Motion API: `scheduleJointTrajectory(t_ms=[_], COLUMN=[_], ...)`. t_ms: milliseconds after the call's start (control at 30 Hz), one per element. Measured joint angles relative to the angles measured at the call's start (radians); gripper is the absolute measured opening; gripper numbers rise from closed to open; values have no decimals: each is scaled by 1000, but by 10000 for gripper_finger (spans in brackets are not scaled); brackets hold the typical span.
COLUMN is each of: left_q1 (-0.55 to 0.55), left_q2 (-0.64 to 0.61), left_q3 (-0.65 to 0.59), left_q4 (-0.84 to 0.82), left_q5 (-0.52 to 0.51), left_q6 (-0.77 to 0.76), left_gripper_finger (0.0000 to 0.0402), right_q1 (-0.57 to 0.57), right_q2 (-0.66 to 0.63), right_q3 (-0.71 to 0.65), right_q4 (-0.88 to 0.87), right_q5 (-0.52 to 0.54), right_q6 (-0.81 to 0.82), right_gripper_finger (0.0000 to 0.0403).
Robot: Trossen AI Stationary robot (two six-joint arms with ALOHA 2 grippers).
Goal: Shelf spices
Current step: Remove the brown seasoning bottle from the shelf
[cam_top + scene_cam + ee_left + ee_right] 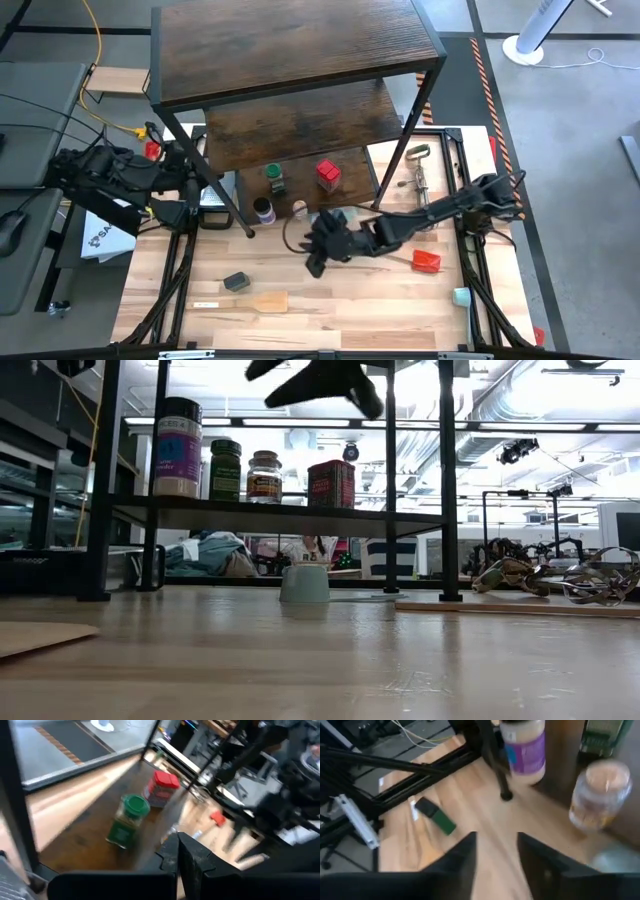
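Right now I am looking down on a pale wooden surface (pixel 330 300) with the big dark-wood shelf (pixel 300 50) standing across its far half, at twelve o'clock from the middle.

On the shelf's lowest board I see four jars in a loose row: a green-lidded jar (pixel 275 177), a red jar (pixel 327 175) at three o'clock of it, a dark-lidded jar with a purple and white label (pixel 263 210) near the front edge, and a small pale jar (pixel 299 209) just beside it. From table height the same four stand upright on that board.

My right gripper (pixel 318 262) hangs above the surface at about five o'clock of the pale jar, apart from it; through its wrist camera the two fingers (pixel 465 857) stand spread with bare wood between them and nothing held. My left gripper (pixel 200 190) waits at the shelf's nine o'clock side, fingers pressed together on nothing.

Loose on the surface: a small dark and green item (pixel 236 283) at seven o'clock, a wooden spatula (pixel 262 301) beside it, a red piece (pixel 426 261) at four o'clock, and a pale cup (pixel 461 296) at the right edge.

Beyond the table I see a bright workshop with ceiling lights, and grey floor with a white fan base (pixel 522 48) at two o'clock.
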Motion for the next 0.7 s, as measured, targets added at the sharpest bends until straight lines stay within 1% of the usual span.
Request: scheduleJointTrajectory(t_ms=[167,267,333,400,600,700], left_q1=[-23,-37,-43,-48,-63,-66], left_q2=[0,1,1,1,1,1], left_q3=[0,0,0,0,0,0], left_q4=[-1,-2,-2,-2,-2,-4], left_q5=[63,70,69,69,71,72], left_q6=[13,24,25,25,30,34], left_gripper_finger=[0,0,0,0,0,0], right_q1=[-25,-25,-27,-43,-90,-108], right_q2=[16,16,16,16,16,16], right_q3=[43,43,43,39,36,36], right_q4=[-46,-84,-116,-127,-119,-117], right_q5=[9,90,156,183,188,169], right_q6=[-126,-168,-184,-161,-148,-160], right_gripper_finger=[253,292,306,311,313,313])
